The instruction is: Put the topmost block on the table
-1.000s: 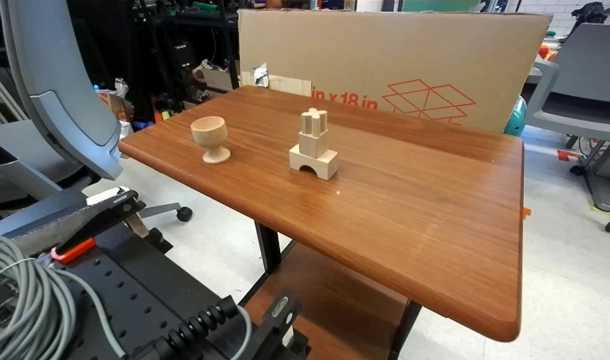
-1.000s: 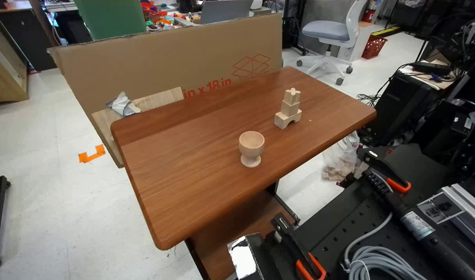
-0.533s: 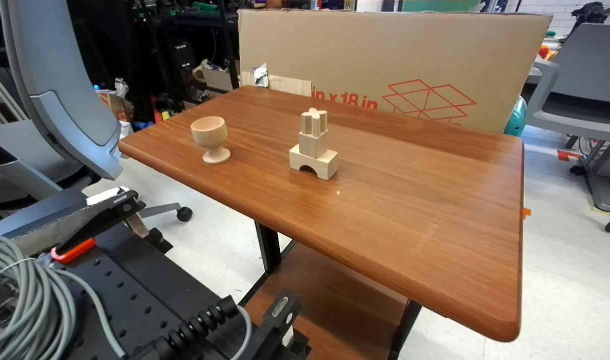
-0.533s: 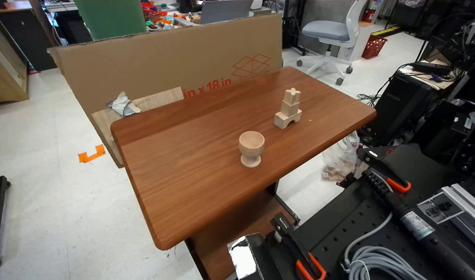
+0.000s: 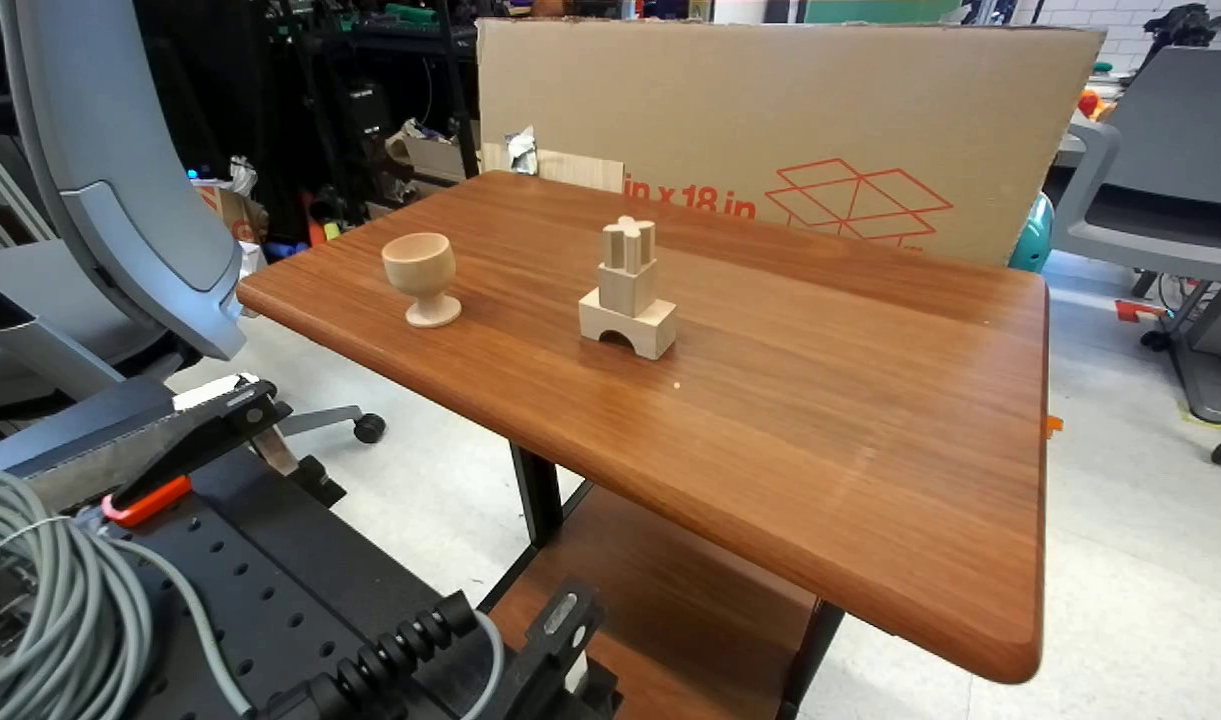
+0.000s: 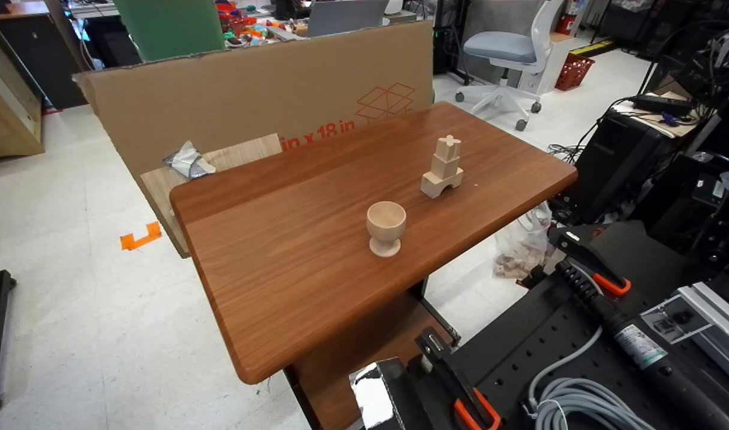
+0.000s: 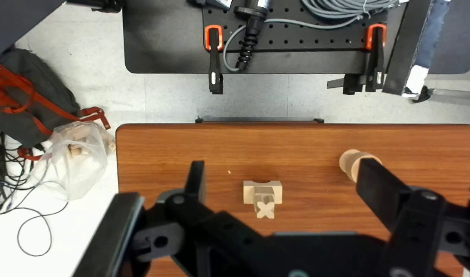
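Observation:
The topmost block, a small pale wood block with a grooved, X-shaped top, stands upright on a stack in both exterior views and in the wrist view. Under it are a plain square block and a pale arch-shaped block. The arch rests on the reddish-brown table, which also fills the lower wrist view. My gripper is open and empty, seen only in the wrist view. It is high above the table, with the stack showing between its fingers, nearer the left one.
A wooden goblet stands on the table beside the stack; in the wrist view my right finger partly covers the goblet. A tall cardboard sheet stands along one table edge. A black cart with cable and clamps is opposite.

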Robot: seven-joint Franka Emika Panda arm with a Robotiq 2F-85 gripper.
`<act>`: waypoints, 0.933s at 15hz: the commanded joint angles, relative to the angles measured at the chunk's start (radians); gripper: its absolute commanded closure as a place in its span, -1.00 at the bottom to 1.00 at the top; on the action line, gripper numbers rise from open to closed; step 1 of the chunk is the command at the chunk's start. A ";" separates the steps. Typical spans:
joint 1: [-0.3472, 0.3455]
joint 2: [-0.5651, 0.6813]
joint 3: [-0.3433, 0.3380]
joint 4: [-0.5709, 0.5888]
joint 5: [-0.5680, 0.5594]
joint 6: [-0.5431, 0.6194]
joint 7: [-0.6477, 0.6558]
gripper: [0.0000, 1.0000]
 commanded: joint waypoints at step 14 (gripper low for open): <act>-0.003 0.325 0.006 -0.088 0.005 0.446 -0.027 -1.00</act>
